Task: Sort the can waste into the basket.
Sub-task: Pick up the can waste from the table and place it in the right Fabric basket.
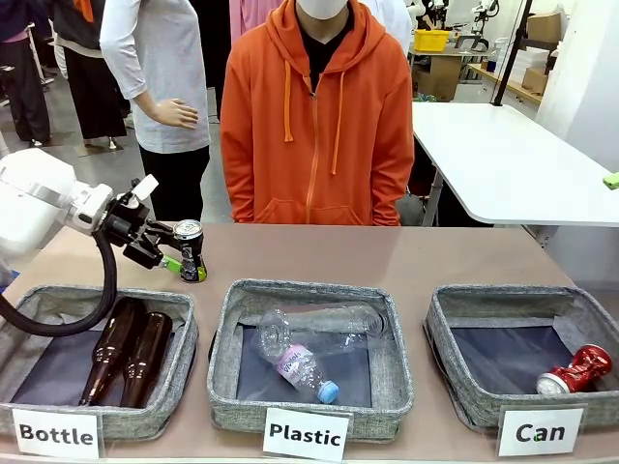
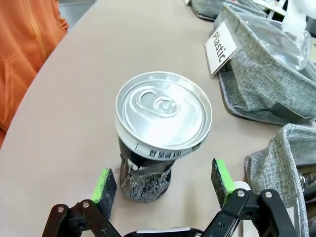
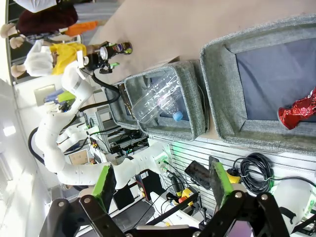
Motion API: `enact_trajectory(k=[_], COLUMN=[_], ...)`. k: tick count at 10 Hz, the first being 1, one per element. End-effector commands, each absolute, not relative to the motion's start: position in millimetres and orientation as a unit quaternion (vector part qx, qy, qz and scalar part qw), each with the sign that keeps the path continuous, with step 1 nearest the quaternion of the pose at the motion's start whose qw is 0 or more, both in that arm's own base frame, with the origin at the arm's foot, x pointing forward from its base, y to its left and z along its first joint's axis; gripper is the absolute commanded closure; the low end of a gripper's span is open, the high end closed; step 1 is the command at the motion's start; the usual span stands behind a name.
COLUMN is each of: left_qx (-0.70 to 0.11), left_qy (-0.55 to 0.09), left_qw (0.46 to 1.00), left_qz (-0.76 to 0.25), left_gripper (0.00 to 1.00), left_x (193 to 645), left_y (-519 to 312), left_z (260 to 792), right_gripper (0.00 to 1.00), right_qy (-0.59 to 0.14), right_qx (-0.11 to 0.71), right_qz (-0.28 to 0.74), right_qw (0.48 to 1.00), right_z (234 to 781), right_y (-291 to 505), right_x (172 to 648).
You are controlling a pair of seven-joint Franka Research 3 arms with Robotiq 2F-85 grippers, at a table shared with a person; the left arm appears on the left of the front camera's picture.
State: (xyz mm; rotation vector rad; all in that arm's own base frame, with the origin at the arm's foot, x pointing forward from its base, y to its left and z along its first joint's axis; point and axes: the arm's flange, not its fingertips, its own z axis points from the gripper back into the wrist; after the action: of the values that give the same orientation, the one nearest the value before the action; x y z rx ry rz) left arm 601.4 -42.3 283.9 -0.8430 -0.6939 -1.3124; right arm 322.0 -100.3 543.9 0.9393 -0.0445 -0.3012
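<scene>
My left tool stands released, pads either side of the black-and-silver can, upright on the surface. The crushed red can lies in the Can basket. My right tool hangs released off to the side of that basket.

Black-and-silver can, shiny red can
</scene>
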Motion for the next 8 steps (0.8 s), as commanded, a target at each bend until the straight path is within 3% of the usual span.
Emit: enact_trajectory(k=[1, 8], left_qx=[-0.376, -0.408], left_qy=[-0.301, -0.330], left_qw=[0.659, 0.633], left_qz=[-0.579, -0.569], left_gripper=[0.00, 0.00], left_x=[601, 602], left_y=[-48, -71], left_z=[280, 273], right_gripper=[0.00, 0.00], right_qy=[-0.021, -0.021], right_qx=[0.445, 0.445], right_qz=[-0.135, -0.135], right_qw=[0.885, 0.885], right_z=[546, 546], right_y=[-105, -105], right_x=[322, 322])
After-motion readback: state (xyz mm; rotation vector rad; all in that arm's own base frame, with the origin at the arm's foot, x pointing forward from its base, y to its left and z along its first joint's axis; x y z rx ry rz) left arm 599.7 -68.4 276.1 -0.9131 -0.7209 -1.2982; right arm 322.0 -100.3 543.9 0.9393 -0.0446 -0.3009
